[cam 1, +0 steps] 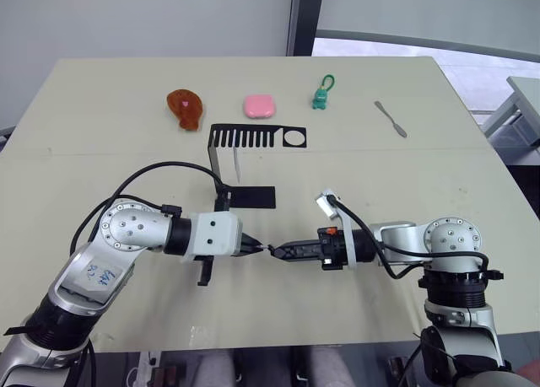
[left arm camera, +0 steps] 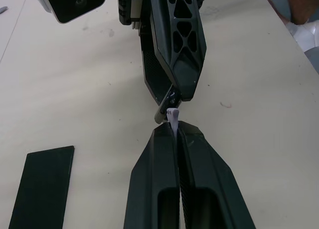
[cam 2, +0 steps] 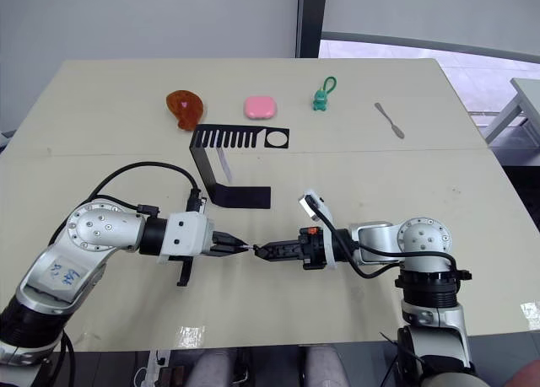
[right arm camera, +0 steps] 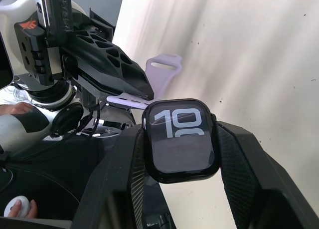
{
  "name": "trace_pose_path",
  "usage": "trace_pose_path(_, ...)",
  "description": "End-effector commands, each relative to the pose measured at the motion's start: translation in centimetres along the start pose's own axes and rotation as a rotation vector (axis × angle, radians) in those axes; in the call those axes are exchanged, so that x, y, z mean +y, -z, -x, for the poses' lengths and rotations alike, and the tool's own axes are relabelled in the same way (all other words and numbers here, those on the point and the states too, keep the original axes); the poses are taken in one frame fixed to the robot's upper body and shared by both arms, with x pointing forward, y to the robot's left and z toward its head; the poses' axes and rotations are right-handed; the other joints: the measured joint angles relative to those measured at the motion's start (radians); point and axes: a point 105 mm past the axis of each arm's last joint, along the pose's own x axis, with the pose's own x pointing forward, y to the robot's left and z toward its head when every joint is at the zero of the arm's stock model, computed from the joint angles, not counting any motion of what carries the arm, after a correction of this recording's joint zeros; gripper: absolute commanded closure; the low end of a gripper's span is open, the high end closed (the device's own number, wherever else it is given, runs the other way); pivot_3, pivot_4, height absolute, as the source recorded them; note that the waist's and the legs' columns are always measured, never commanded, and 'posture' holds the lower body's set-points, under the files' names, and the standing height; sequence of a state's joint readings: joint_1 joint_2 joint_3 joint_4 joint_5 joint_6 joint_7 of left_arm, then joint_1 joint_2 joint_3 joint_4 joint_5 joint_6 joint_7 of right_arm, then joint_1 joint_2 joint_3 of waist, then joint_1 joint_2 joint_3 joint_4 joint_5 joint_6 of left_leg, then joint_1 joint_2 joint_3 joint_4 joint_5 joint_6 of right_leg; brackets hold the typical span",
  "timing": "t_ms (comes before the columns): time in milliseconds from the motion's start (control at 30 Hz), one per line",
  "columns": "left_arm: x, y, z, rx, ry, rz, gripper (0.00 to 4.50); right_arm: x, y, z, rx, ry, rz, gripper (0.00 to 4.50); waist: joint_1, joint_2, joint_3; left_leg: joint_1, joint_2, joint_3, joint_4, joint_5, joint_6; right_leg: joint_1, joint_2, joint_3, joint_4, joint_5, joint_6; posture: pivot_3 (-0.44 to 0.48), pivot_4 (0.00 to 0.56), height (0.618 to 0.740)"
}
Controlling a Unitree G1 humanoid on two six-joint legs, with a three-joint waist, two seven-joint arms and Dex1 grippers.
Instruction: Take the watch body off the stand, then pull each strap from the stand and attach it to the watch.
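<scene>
While the right gripper (right arm camera: 179,154) pinches the watch body (right arm camera: 182,139) between its fingers, the left gripper (left arm camera: 175,131) is pressed together on a lavender strap (right arm camera: 130,101), tip to tip near the tabletop's (cam 1: 101,109) front edge; the strap's long axis runs aslant to the case; behind them the stand (cam 1: 253,138) carries one strap (cam 1: 236,165), clear of the way.

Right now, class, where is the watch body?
The watch body is clamped in the right pincer, near the table's front middle, facing the left pincer, in front of the stand.
</scene>
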State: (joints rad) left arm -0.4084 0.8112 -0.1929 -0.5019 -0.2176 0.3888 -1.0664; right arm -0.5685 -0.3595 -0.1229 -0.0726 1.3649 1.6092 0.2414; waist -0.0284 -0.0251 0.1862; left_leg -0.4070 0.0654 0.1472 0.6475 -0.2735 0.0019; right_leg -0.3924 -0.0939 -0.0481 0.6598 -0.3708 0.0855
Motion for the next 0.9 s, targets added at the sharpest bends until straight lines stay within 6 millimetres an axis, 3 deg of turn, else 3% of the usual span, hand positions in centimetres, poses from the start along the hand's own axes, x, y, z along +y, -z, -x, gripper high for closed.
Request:
trace_pose_path(33,-0.4,-1.8,-0.6,-0.039,0.025,-0.079,4.50,1.2,0.2,-0.6,0.020,-0.048,0.039,2.90,0.000,0.000,0.000,0.000,0.000,0.000,0.000,0.000,0.000,0.000,0.000,0.000,0.000,0.000,0.000,0.000,0.150,0.740)
trace_pose_path(900,-0.6,-0.7,-2.2,-0.015,0.026,-0.084,4.50,1.5,0.4,-0.7,0.034,-0.056,0.044,2.90,0.000,0.000,0.000,0.000,0.000,0.000,0.000,0.000,0.000,0.000,0.000,0.000,0.000,0.000,0.000,0.000,0.150,0.740)
